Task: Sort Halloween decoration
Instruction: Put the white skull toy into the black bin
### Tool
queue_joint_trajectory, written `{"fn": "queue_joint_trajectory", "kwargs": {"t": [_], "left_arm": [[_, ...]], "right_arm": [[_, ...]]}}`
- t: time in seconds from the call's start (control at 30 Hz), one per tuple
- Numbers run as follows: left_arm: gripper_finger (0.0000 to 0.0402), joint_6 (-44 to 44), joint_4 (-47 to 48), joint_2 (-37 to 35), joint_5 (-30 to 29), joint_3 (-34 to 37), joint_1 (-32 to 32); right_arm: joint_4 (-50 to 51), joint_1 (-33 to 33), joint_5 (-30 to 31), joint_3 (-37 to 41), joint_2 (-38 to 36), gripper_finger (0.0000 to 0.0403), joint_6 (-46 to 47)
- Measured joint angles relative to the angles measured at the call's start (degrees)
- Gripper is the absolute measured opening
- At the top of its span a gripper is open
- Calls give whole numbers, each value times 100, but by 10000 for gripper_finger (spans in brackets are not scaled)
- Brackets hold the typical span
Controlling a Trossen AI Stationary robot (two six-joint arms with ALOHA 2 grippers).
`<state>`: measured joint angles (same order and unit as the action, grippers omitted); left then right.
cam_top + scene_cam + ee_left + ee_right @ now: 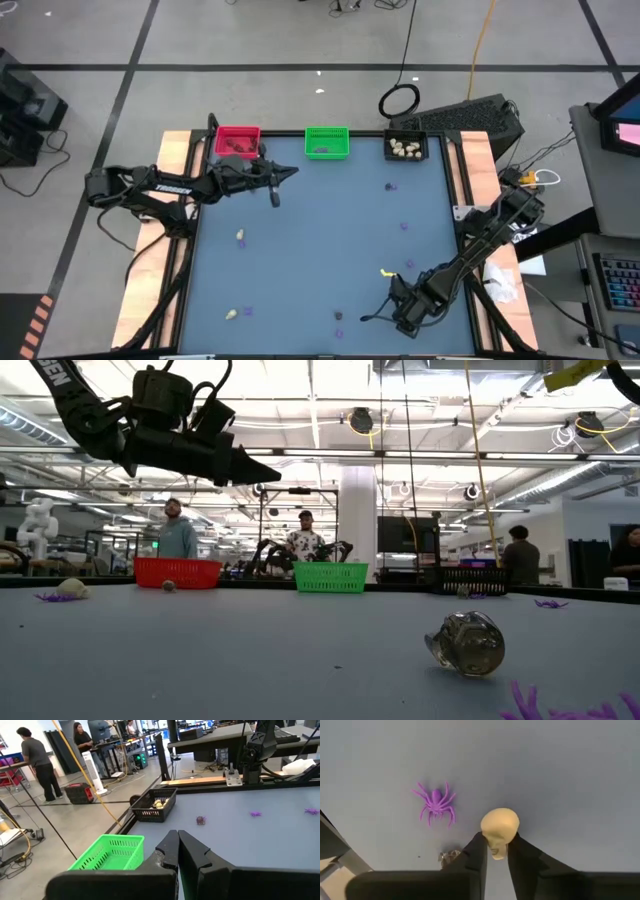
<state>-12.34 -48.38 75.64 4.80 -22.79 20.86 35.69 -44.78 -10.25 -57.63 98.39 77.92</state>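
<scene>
Our right gripper [495,851] pinches a small cream-white plastic skull [499,831] between nearly closed fingers, beside a flat purple spider [436,803]; our left gripper [178,851] hovers shut.

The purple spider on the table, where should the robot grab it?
Probably by its small round body, coming straight down from above. The purple spider lies flat on the table, thin legs splayed all around, so side approaches would only catch bendy legs.

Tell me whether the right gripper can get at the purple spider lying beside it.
Probably not yet: the right gripper is closed on a cream skull. The purple spider lies close by on bare table, with nothing covering it, so the way is free once the skull is dropped.
</scene>
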Motion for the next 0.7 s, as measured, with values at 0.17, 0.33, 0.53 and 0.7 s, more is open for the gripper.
{"fn": "queue_joint_trajectory", "kwargs": {"t": [0.17, 0.33, 0.53, 0.7], "left_arm": [[4, 0, -12, 1, 0, 0, 0], [4, -2, -16, 0, 0, 0, 0], [4, 0, 30, 0, -2, 0, 0], [4, -2, 137, 0, -6, 0, 0]], "right_arm": [[403, 138, 230, -321, 2, 50, -356], [687, 384, 462, -603, -1, 49, -777], [766, 892, 614, -664, -4, 49, -1404], [845, 1475, 884, -667, -9, 49, -2152]]}}
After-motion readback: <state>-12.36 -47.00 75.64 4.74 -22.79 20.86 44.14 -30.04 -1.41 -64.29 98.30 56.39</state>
